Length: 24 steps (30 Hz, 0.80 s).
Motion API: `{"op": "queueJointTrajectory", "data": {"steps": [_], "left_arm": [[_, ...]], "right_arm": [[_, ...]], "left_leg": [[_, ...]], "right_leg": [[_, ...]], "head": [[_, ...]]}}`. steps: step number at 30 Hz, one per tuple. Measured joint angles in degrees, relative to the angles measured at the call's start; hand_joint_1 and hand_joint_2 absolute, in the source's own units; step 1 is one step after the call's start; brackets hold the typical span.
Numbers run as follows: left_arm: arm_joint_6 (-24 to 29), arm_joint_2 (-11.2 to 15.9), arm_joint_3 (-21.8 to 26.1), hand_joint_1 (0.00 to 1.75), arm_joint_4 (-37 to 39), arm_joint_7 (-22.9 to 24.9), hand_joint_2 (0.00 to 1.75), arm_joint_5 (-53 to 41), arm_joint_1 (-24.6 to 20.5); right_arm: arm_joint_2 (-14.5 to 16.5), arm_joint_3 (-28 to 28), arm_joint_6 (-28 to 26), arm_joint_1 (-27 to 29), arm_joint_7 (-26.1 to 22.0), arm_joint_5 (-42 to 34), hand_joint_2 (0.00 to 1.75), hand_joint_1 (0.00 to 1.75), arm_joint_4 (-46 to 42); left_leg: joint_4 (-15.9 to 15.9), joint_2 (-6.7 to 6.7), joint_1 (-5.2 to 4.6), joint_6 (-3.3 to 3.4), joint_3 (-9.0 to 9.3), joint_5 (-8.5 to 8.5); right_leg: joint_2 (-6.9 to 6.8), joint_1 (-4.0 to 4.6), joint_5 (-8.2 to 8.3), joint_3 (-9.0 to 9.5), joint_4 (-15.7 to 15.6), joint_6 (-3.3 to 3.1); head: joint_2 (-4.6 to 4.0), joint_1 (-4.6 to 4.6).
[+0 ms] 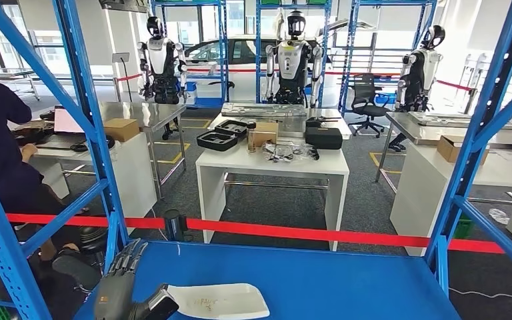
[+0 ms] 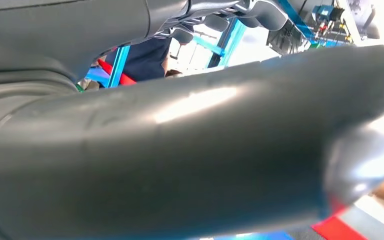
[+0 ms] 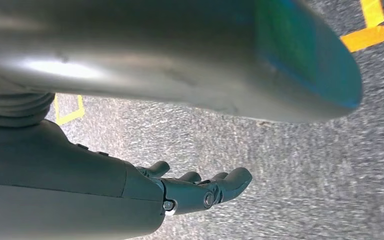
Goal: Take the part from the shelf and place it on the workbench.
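A workshop hall with blue racks, white tables and parked humanoid robots lies beyond a red tape barrier; nearest you is the blue shelf (image 1: 320, 280), your landmark here. The part (image 1: 220, 301), a flat white plate, lies on the shelf near its front left corner. The left hand (image 1: 123, 283) stands at the shelf's left edge, just beside the part; its fingers point upward and apart, while a dark thumb-like piece meets the part's near end. You cannot tell from these views whether that contact is a grip, and the left wrist view is too close to its own hand to settle it. The right hand (image 3: 200, 187) hangs over grey carpet, away from the shelf, its fingers loosely curled around nothing. Judge the task as barely begun: the part is not yet lifted, and the lift, the carry and the placing on a workbench all remain.
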Motion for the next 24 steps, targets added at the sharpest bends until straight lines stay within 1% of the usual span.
{"op": "queueJointTrajectory", "data": {"steps": [1, 2, 3, 4, 6, 7, 8, 9, 11, 12, 13, 14, 15, 16, 17, 18, 19, 22, 24], "left_arm": [[0.0, 0.0, 0.0, 0.0, 0.0, 0.0, 0.0, 0.0, 0.0], [0.0, -0.1, 0.0, 0.0, 0.0, -0.1, 0.0, 0.0, 0.0], [-0.1, -0.1, 0.0, 0.0, 0.0, -0.2, 0.0, 0.0, -0.1], [-0.2, -0.2, 0.0, 0.0, 0.0, -0.4, 0.0, 0.0, -0.1], [-0.3, -0.3, 0.0, 0.0, -0.1, -0.8, 0.0, 0.0, -0.1], [-0.4, -0.3, 0.0, 0.0, -0.1, -1.0, 0.0, 0.0, -0.1], [-0.4, -0.3, 0.0, 0.0, -0.1, -1.1, 0.0, 0.0, -0.2], [-0.4, -0.4, 0.0, 0.0, -0.1, -1.2, 0.0, 0.0, -0.3], [-0.3, -0.4, 0.0, 0.0, 0.2, -1.3, 0.0, 0.0, -0.4], [-0.2, -0.4, 0.0, 0.0, 0.4, -1.4, 0.0, 0.0, -0.3], [-0.2, -0.4, 0.0, 0.0, 0.6, -1.4, 0.0, -0.1, -0.2], [-0.1, -0.5, 0.0, 0.0, 0.7, -1.4, 0.0, -0.1, -0.1], [-0.1, -0.5, 0.0, 0.0, 0.8, -1.5, 0.0, -0.1, -0.1], [-0.3, -0.5, -0.1, 0.0, 0.8, -1.7, 0.0, -0.1, -0.2], [-0.6, -0.5, -0.1, 0.0, 0.8, -2.0, 0.0, -0.1, -0.3], [-1.1, -0.6, -0.1, 0.0, 0.8, -2.4, 0.0, 0.0, -0.4], [-1.8, -0.7, -0.2, 0.0, 0.8, -2.9, 0.0, 0.1, -0.4], [-3.7, -1.1, -0.6, 0.0, 0.7, -4.1, 0.0, 0.0, 0.0], [-4.5, -1.3, -1.1, 0.0, 0.7, -4.6, 0.0, -0.2, 0.2]], "right_arm": [[0.0, 0.0, 0.0, 0.0, 0.0, 0.0, 0.0, 0.0, 0.0], [0.0, 0.0, 0.0, 0.0, 0.0, 0.0, 0.0, 0.0, 0.0], [0.0, 0.0, 0.0, 0.0, -0.1, 0.0, 0.0, 0.0, 0.0], [0.0, 0.0, 0.0, -0.1, -0.1, 0.0, 0.0, 0.0, 0.0], [0.0, 0.0, -0.1, -0.1, -0.1, 0.0, 0.0, 0.0, 0.0], [0.0, 0.0, -0.1, -0.1, -0.1, 0.0, 0.0, 0.0, 0.0], [0.0, 0.0, -0.2, -0.1, -0.2, 0.0, 0.0, 0.0, 0.0], [0.1, 0.0, -0.2, -0.1, -0.2, 0.0, 0.0, 0.0, 0.0], [0.1, 0.0, -0.2, -0.1, -0.3, 0.0, 0.0, 0.0, 0.0], [0.1, 0.0, -0.2, -0.1, -0.3, 0.0, 0.0, 0.0, 0.0], [0.1, 0.0, -0.2, 0.0, -0.3, 0.0, 0.0, 0.0, 0.0], [0.1, 0.0, -0.2, 0.1, -0.3, 0.0, 0.0, 0.0, 0.0], [0.1, 0.0, -0.2, 0.1, -0.3, 0.1, 0.0, 0.0, 0.0], [0.1, 0.0, -0.2, 0.1, -0.3, 0.1, 0.0, 0.0, 0.0], [0.1, 0.0, -0.1, 0.1, -0.3, 0.2, 0.0, 0.0, 0.0], [0.1, 0.0, -0.1, 0.0, -0.3, 0.2, 0.0, 0.0, 0.0], [0.1, 0.0, 0.0, 0.0, -0.3, 0.3, 0.0, 0.0, 0.0], [0.0, 0.0, 0.1, 0.0, -0.3, 0.4, 0.0, 0.0, 0.0], [0.0, 0.0, 0.1, 0.0, -0.4, 0.5, 0.0, 0.0, 0.0]], "left_leg": [[0.1, -0.03, -0.14, -0.22, 0.46, -0.44], [0.2, -0.09, -0.25, -0.49, 0.77, -0.82], [0.2, -0.15, -0.33, -0.79, 0.94, -1.1], [0.1, -0.21, -0.38, -1.09, 1.01, -1.26], [0.0, -0.21, -0.31, -1.69, 1.13, -1.51], [0.6, -0.16, -0.28, -2.04, 0.92, -1.93], [2.2, -0.09, -0.21, -2.4, 0.2, -2.74], [4.8, -0.02, -0.03, -2.75, -1.2, -3.92], [11.8, 0.08, 0.37, -3.3, -5.16, -6.34], [14.3, 0.09, 0.55, -3.46, -6.82, -6.6], [15.0, 0.1, 0.67, -3.53, -7.63, -5.85], [13.6, 0.11, 0.73, -3.52, -7.41, -4.11], [10.4, 0.12, 0.75, -3.4, -6.25, -1.72], [6.7, 0.13, 0.71, -3.2, -4.76, 0.31], [3.3, 0.14, 0.59, -2.93, -3.22, 1.54], [1.0, 0.14, 0.51, -2.71, -2.16, 2.09], [-0.1, 0.11, 0.44, -2.65, -1.63, 1.98], [-0.6, -0.11, 0.26, -2.56, -1.36, 1.88], [-0.6, -0.23, 0.16, -2.23, -1.34, 1.79]], "right_leg": [[0.01, 0.13, 2.17, 1.24, -3.8, -0.19], [0.03, 0.21, 3.57, 2.34, -6.7, -0.39], [0.05, 0.3, 4.11, 3.02, -8.4, -0.6], [0.07, 0.42, 3.89, 3.27, -8.9, -0.81], [0.08, 0.28, 3.83, 3.6, -9.3, -1.34], [0.08, 0.14, 3.81, 3.86, -9.5, -1.65], [0.07, -0.04, 3.78, 4.17, -9.7, -1.93], [0.05, -0.16, 3.68, 4.45, -9.8, -2.17], [0.07, -0.21, 3.33, 4.84, -9.8, -2.48], [0.11, -0.22, 3.13, 5.06, -9.8, -2.51], [0.15, -0.24, 2.92, 5.31, -9.8, -2.48], [0.2, -0.27, 2.7, 5.66, -9.8, -2.39], [0.23, -0.3, 2.45, 6.05, -9.8, -2.25], [0.25, -0.28, 2.18, 6.38, -9.8, -2.05], [0.27, -0.21, 1.93, 6.56, -9.8, -1.77], [0.28, -0.12, 1.74, 6.61, -9.7, -1.5], [0.27, -0.02, 1.61, 6.58, -9.7, -1.44], [0.12, -0.02, 1.58, 6.74, -10.1, -1.65], [0.04, -0.07, 1.66, 7.02, -10.4, -1.44]], "head": [[0.0, 0.03], [-0.01, 0.04], [0.0, 0.02], [0.0, -0.02], [0.01, -0.07], [0.01, -0.11], [0.01, -0.19], [0.01, -0.27], [0.01, -0.42], [0.0, -0.45], [0.0, -0.46], [0.0, -0.48], [0.0, -0.5], [0.0, -0.52], [0.0, -0.54], [0.0, -0.5], [0.0, -0.48], [0.0, -0.33], [0.0, -0.3]]}}
